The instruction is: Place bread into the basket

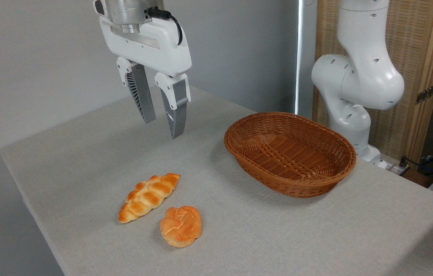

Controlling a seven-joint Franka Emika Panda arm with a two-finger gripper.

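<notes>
The bread (149,197), a long braided golden-orange loaf with pointed ends, lies flat on the grey tablecloth near the front left. The basket (253,163), an oval brown wicker one, stands to the right of centre with nothing inside it. My gripper (163,128) hangs in the air well above the table, behind and above the bread and left of the basket. Its two grey fingers (176,111) are spread apart with nothing between them.
A round knotted orange bun (181,225) sits just right of the bread's near end. The arm's white base (354,88) rises behind the basket at the right. The table's left edge (21,191) runs some way left of the bread.
</notes>
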